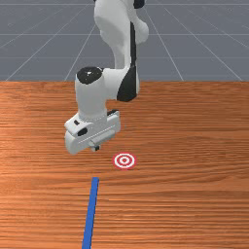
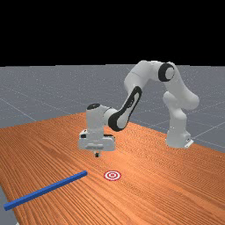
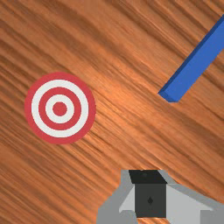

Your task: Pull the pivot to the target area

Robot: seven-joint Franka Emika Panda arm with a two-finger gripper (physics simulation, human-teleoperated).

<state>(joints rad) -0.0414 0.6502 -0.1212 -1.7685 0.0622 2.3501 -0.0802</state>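
Observation:
My gripper (image 1: 96, 148) hangs above the table in the front view, shut with nothing between its fingers. In the far view the gripper (image 2: 97, 154) is above and to the left of the target; its tips (image 3: 150, 192) meet in the wrist view. The long blue bar (image 1: 91, 211) lies flat, apart from the gripper, running from near the target toward the front view's bottom edge. The bar (image 2: 46, 190) stretches to the far view's left. A red-and-white ringed target (image 1: 124, 160) lies beyond the near end of the bar (image 3: 197, 63), not touching it; the target (image 3: 60, 108) is uncovered.
The orange-brown wooden table (image 1: 194, 194) extends around the bar and target. In the far view, the bar's outer end is close to the table's left edge (image 2: 9, 204). My arm (image 2: 132, 99) reaches in over the table from the far view's right.

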